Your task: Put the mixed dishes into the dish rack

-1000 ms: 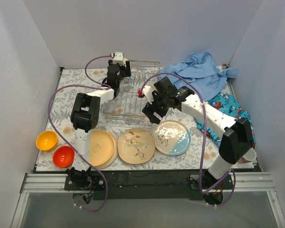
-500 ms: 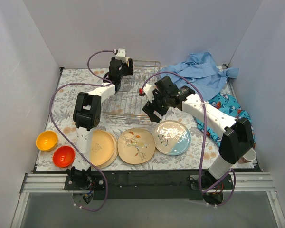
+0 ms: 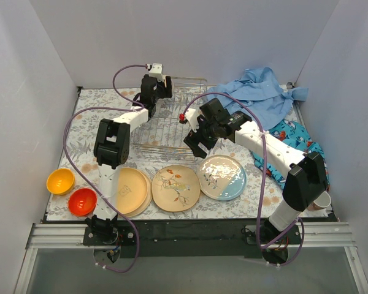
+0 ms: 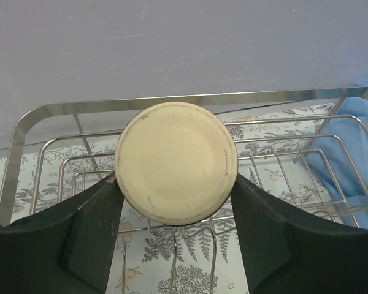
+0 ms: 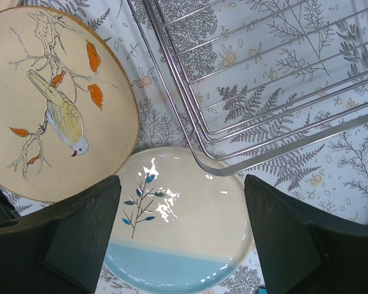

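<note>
- Cream glazed cup (image 4: 176,162): it faces the left wrist camera end-on as a pale round disc. I take it for one of the small cups, carried on its side so that it can settle between the wires.
- Left gripper (image 4: 175,184): clamped on the cup, one finger on each flank. It hangs over the far end of the dish rack (image 4: 24,131), and the cup is above the floor wires; I cannot tell whether it touches them.
- Right gripper (image 5: 181,190): jaws spread wide, holding nothing. It hangs at the rack's near right corner, directly above the cream-and-blue plate (image 5: 184,239), which I judge is the next pick.
- Floral plate (image 5: 55,104): flat on the table, just beside the blue one.
- Yellow-tan plates (image 3: 132,190): stacked and partly hidden by my left arm.
- Orange bowl (image 3: 60,180) and red bowl (image 3: 82,201): near-left corner, well apart from the rack.
- Rack contents: I see no dish resting inside, so I judge nearly all the loading remains.
</note>
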